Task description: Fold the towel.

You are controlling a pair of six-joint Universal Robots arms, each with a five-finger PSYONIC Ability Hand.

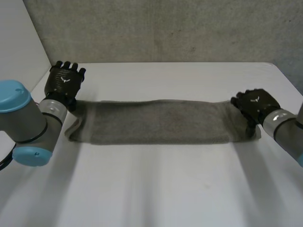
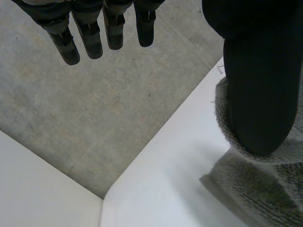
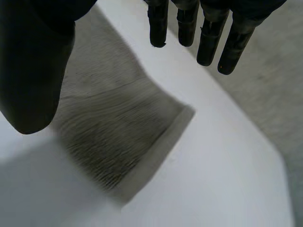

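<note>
Noting white table (image 1: 156, 189) bearing a grey towel (image 1: 151, 122), lying flat as a long narrow band across the middle, reaching from hand to hand. Showing looped pile and a hemmed short edge at the right end. Recording left hand (image 1: 65, 81) sitting at the far left corner, fingers (image 2: 90, 38) straight and spread, gripping nothing. Recording right hand (image 1: 255, 106) at the right end, fingers (image 3: 208, 42) straight, thumb apart, holding nothing. Noting small white marks on both hands' backs, too small for reading.

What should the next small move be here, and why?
Probably curl both hands onto the ends of the towel: it lies as a long flat strip, with the left hand and right hand at opposite ends, fingers straight, gripping nothing.
</note>
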